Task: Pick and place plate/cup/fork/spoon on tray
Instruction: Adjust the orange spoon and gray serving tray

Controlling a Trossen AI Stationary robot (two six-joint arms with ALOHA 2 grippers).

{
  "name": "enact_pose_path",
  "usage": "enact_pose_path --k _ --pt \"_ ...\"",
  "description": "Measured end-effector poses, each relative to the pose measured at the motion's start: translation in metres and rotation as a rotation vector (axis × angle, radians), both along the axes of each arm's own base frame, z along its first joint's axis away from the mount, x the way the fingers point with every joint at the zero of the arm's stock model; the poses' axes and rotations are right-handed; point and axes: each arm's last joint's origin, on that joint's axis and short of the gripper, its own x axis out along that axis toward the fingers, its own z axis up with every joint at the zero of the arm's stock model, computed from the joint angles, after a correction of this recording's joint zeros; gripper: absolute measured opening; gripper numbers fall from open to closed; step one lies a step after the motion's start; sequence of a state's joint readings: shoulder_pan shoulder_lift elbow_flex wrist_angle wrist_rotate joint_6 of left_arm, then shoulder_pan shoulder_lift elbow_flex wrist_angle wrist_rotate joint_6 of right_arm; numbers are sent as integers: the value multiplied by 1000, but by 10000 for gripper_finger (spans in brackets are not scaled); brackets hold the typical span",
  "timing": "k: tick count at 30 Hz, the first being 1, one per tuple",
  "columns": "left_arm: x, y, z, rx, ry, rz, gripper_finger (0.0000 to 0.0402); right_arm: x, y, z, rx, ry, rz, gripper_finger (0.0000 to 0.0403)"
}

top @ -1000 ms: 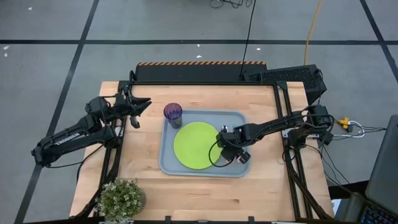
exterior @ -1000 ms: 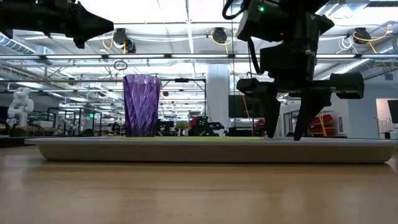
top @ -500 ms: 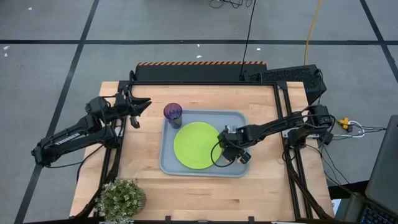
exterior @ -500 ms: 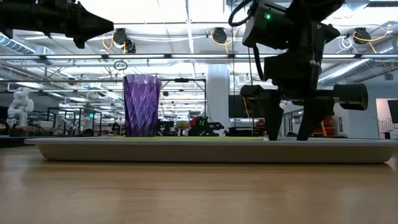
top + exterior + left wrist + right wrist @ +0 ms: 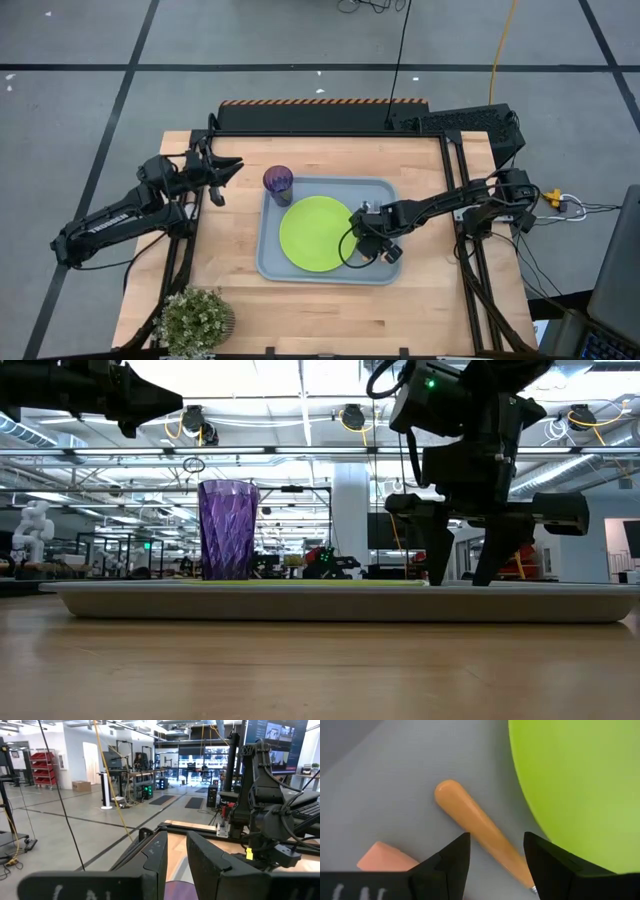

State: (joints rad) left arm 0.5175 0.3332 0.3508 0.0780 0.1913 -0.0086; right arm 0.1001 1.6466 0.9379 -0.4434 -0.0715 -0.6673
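2 orange handles lie on the tray just beside the plate; whether fork or spoon, I cannot tell. The right gripper hangs low over one handle with fingers part open, the handle apart from both fingers. If it is letting go, rise straight up and clear without nudging it. The cup stands in the tray's corner. The left gripper waits near the table's edge, fingers narrow, holding nothing.
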Motion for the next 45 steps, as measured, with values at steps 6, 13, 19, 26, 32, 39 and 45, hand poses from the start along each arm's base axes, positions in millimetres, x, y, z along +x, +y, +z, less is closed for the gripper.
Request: enact_pose_path --k 6,13,19,26,32,39,45 --pt "0 0 0 0 0 0 76 -2 0 -1 4 22 -18 176" --pt "0 0 0 0 0 0 76 -8 -1 32 -57 -27 -113 176" --pt "0 0 0 0 0 0 76 -19 7 81 64 -131 -375 176" --pt "0 0 1 21 -5 1 76 -49 6 118 289 -188 -769 176" --pt "-1 -1 4 71 -13 -12 76 -79 -10 159 268 -481 -832 154" --pt "-6 -4 16 35 55 -20 76 -116 -23 183 322 -588 -877 26" --pt "-14 -11 31 -7 135 -104 76 -130 -24 184 351 -552 -859 14"
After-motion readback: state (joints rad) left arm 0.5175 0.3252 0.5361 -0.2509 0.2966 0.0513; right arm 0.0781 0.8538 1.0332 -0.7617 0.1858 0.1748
